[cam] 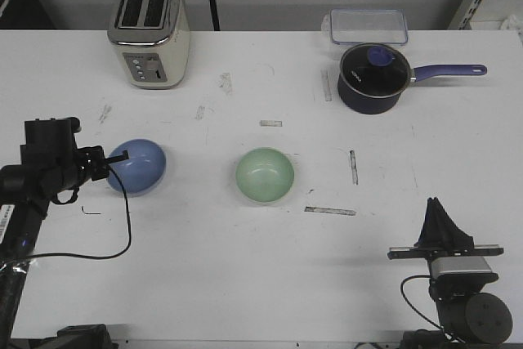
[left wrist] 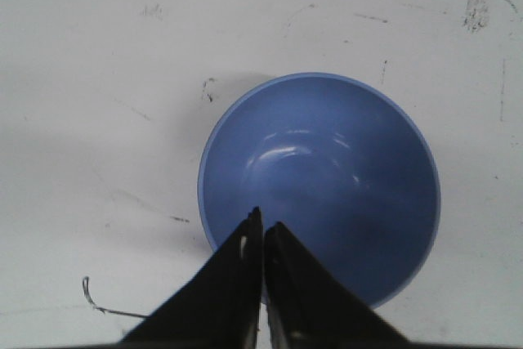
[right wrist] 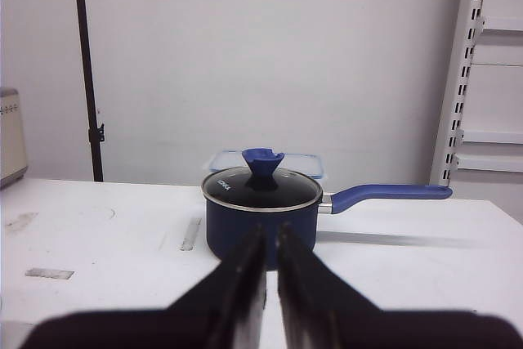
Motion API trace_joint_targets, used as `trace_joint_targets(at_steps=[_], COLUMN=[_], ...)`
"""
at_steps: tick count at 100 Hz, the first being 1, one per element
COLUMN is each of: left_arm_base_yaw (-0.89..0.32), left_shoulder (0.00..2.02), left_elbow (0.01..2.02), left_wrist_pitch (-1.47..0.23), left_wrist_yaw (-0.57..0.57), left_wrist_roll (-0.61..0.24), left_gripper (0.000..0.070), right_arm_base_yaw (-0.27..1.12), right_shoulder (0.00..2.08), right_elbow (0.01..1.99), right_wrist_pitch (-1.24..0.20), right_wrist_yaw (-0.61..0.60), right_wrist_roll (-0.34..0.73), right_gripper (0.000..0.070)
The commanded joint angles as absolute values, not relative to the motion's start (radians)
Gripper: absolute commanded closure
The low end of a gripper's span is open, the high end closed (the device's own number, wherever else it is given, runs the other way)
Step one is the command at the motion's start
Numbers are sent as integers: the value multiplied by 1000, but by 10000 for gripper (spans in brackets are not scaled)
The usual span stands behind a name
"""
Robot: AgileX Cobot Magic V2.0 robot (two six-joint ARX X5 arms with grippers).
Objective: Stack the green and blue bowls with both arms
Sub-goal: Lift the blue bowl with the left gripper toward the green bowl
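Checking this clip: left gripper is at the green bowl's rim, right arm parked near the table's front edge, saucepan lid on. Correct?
Not quite. The left gripper is at the blue bowl, as the left wrist view shows; the green bowl sits apart, untouched. The rest stands.

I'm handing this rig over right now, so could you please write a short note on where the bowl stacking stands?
Left gripper: fingers closed above the blue bowl, which looks tilted on the table's left side.
Right gripper: closed, empty, parked at the near right, pointing toward the saucepan.
Green bowl: upright at table centre, untouched.
Done: nothing yet.
Left: grip the blue bowl, carry it over and stack the two bowls.
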State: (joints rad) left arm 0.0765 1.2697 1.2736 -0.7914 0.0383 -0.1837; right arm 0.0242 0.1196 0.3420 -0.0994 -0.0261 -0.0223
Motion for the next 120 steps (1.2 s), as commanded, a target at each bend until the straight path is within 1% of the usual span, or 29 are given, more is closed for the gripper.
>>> trace_joint_targets(at_steps=[1, 7, 12, 29, 33, 35, 37, 46, 56, 60, 67, 92, 103, 114, 120], left_arm_base_yaw=[113, 157, 191, 278, 295, 302, 308, 309, 307, 306, 299, 273, 261, 240, 231], left_shoulder=[1297, 1308, 1317, 1360, 1375, 1383, 1394, 1431, 1475, 1489, 1513, 1604, 1640, 1668, 1677], left_elbow=[1312, 1315, 1315, 1315, 1315, 1315, 1315, 1315, 1315, 1315, 1315, 1315, 1315, 1315, 1315], left_wrist_pitch=[-818, -826, -834, -845, -845, -846, -849, -862, -869, -867, -863, -790, -762, -760, -760], left_wrist_yaw=[123, 225, 272, 282, 284, 288, 295, 315, 315, 315, 315, 311, 308, 261, 239], left_wrist_roll=[-231, -226, -226, -198, -198, -197, -191, -159, -159, -159, -159, -159, -159, -159, -159], left_gripper=[698, 698, 699, 697, 686, 668, 630, 514, 361, 320, 275, 278, 312, 416, 426], right_arm_base_yaw=[22, 22, 22, 22, 22, 22, 22, 22, 22, 22, 22, 22, 22, 22, 22], right_shoulder=[117, 117, 117, 117, 117, 117, 117, 117, 117, 117, 117, 117, 117, 117, 117], right_elbow=[348, 348, 348, 348, 348, 348, 348, 348, 348, 348, 348, 348, 348, 348, 348], right_wrist_pitch=[-90, -89, -90, -90, -90, -90, -90, -90, -89, -90, -90, -90, -89, -90, -89], right_wrist_yaw=[-26, -26, -26, -26, -26, -26, -26, -26, -26, -26, -26, -26, -26, -26, -26], right_wrist_roll=[-23, -23, -23, -23, -23, -23, -23, -23, -23, -23, -23, -23, -23, -23, -23], right_gripper=[685, 685, 685, 685, 685, 685, 685, 685, 685, 685, 685, 685, 685, 685, 685])
